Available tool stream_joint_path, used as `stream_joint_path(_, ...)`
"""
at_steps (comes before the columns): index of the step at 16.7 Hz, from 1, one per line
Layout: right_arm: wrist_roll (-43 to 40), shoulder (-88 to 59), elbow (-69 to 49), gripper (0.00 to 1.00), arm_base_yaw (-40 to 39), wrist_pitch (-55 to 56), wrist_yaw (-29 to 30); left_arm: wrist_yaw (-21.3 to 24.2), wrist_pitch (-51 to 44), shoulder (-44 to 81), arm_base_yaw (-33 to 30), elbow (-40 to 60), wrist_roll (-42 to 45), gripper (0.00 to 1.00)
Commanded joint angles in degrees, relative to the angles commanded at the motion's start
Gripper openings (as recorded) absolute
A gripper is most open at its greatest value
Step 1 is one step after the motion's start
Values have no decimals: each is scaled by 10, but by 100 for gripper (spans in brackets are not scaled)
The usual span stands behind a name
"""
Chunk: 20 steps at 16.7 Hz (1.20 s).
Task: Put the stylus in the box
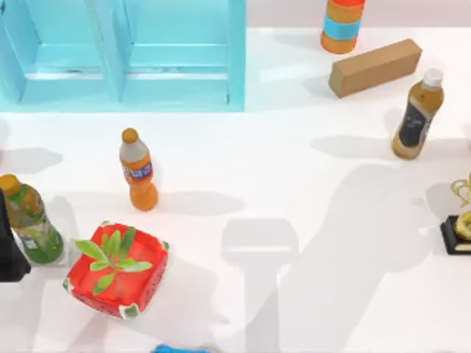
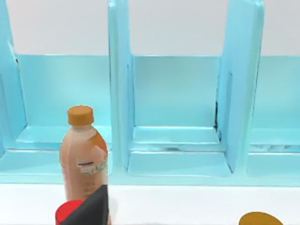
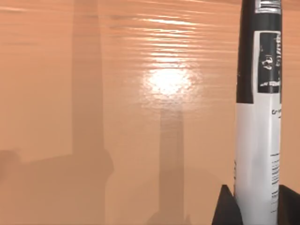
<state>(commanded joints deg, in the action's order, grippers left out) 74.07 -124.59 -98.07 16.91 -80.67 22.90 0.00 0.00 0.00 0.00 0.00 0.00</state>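
The right wrist view shows the stylus standing upright between the two dark fingers of the right gripper, which is closed on its grey-white barrel; the black upper part with small print rises above. Behind it there is a smooth orange-brown surface with a bright glare, perhaps the side of the cardboard box, but I cannot say this for sure. In the top view the brown cardboard box lies near the far right of the white table, beside an orange and blue can and a tea bottle with a white cap. A light blue shelf unit stands at the far left. In the middle left there is an orange soda bottle, and nearer a red tray with a green plant and a green bottle. A gold trophy on a black base is at the right edge. The left arm is at the left edge of the table; whether its gripper is open I cannot tell.
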Motion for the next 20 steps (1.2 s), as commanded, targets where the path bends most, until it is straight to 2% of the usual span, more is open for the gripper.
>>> stream_joint_path(2,0,0,0,0,0,0,0,0,0,0,0,0,0,100)
stream_joint_path(15,0,0,0,98,0,0,0,0,0,0,0,0,0,100)
stream_joint_path(20,0,0,0,100,0,0,0,0,0,0,0,0,0,100)
